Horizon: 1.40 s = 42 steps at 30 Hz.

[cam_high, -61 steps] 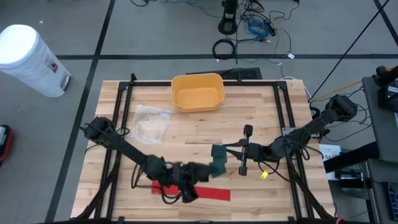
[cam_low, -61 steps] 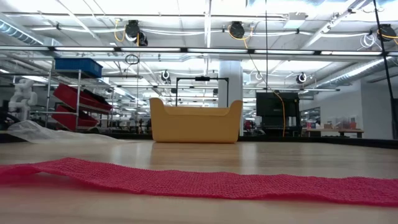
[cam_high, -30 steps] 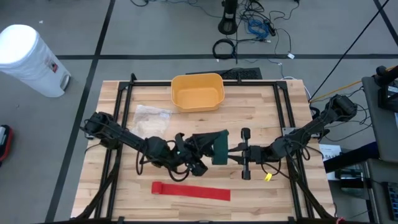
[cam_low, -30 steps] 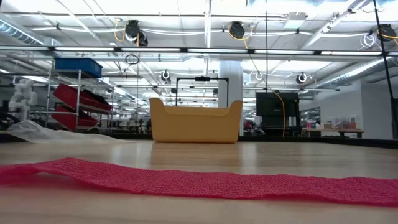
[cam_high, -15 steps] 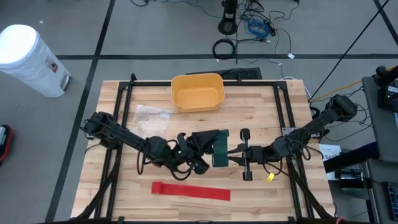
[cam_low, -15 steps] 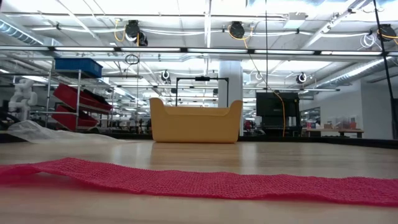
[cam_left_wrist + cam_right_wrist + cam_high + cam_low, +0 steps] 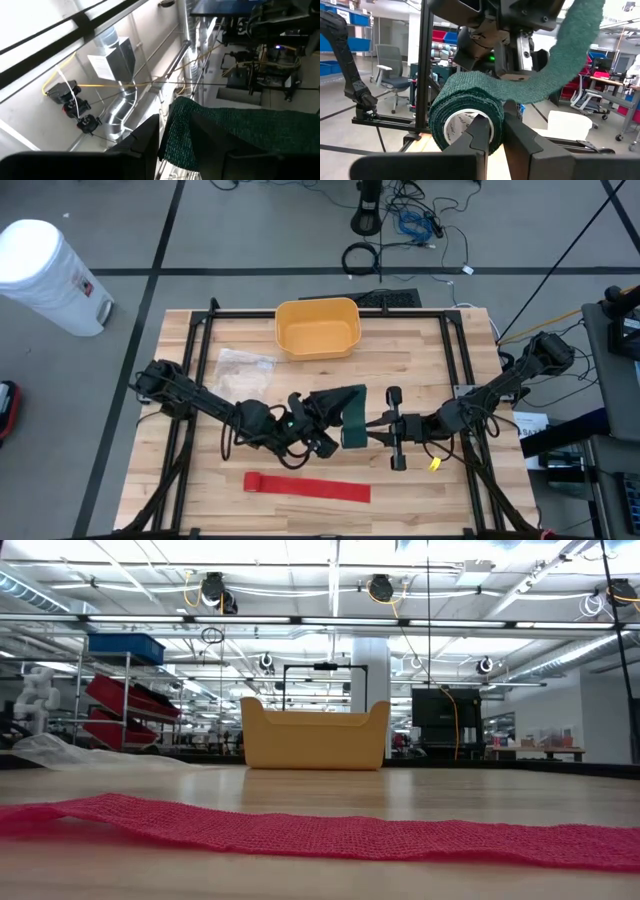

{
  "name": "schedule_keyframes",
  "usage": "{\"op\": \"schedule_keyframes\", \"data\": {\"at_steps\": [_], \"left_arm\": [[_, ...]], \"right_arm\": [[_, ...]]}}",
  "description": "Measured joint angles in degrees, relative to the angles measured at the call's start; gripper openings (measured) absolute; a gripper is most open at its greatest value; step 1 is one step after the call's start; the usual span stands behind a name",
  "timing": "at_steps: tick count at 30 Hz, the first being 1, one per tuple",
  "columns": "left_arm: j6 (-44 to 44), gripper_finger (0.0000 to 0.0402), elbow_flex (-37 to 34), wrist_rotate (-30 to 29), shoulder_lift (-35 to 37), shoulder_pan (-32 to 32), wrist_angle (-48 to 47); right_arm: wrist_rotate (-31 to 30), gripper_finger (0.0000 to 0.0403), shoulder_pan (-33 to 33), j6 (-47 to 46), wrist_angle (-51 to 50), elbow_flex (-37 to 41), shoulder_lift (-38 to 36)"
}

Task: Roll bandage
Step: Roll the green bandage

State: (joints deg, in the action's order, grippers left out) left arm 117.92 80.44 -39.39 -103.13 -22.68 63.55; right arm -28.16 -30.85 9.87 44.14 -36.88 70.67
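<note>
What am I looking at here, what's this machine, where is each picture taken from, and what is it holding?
This is a robot with two dark arms at a wooden table. One picture looks down from above, one looks level across the tabletop, and two come from cameras on the wrists. The right gripper is shut on a green bandage roll; the left gripper holds the roll's loose green tail. On the table lie a red bandage strip, a yellow bin and a clear plastic bag.

A grey floor (image 7: 250, 240) crossed by dark lines surrounds the table, with a white bin (image 7: 48, 275), tangled cables (image 7: 405, 225), and bright ceiling lights (image 7: 300, 555).
</note>
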Motion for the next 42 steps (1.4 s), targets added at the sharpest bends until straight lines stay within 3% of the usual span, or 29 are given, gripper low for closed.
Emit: {"op": "schedule_keyframes", "data": {"at_steps": [6,14,18,23,27,32,38,42], "left_arm": [[-3.31,0.0121,0.0,-2.25,0.01,-1.09,-0.95],[-4.98,0.0199,-0.02,-3.68,0.15,-1.46,-1.87],[-5.15,0.0214,-0.02,-4.04,0.24,-1.98,1.7],[-9.17,0.0215,0.26,-8.19,0.24,-5.4,1.75],[-14.21,0.0215,0.9,-14.95,0.24,-9.67,2.1],[-23.82,0.0215,1.51,-22.64,0.24,-15.25,2.06],[-41.51,0.0215,1.51,-24.82,0.24,-20.22,-0.97],[-57.52,0.0215,1.51,-23.56,0.24,-21.88,-10.92]], "right_arm": [[-0.02,0.0034,0.0,-0.27,0.0,0.0,-0.01],[-0.07,0.0034,0.0,-0.44,0.2,0.0,-0.01],[-0.11,0.0034,0.0,-0.44,0.26,0.0,-0.02],[-0.11,0.0034,0.0,-0.44,0.26,0.0,-0.02],[-0.1,0.0034,0.0,-0.44,0.26,0.0,-0.02],[-0.09,0.0034,-0.12,-0.66,0.5,0.0,-0.46],[-0.07,0.0034,-1.05,0.99,0.64,-0.02,-3.63],[-0.09,0.0034,-2.15,3.18,0.63,-0.02,-6.34]]}}
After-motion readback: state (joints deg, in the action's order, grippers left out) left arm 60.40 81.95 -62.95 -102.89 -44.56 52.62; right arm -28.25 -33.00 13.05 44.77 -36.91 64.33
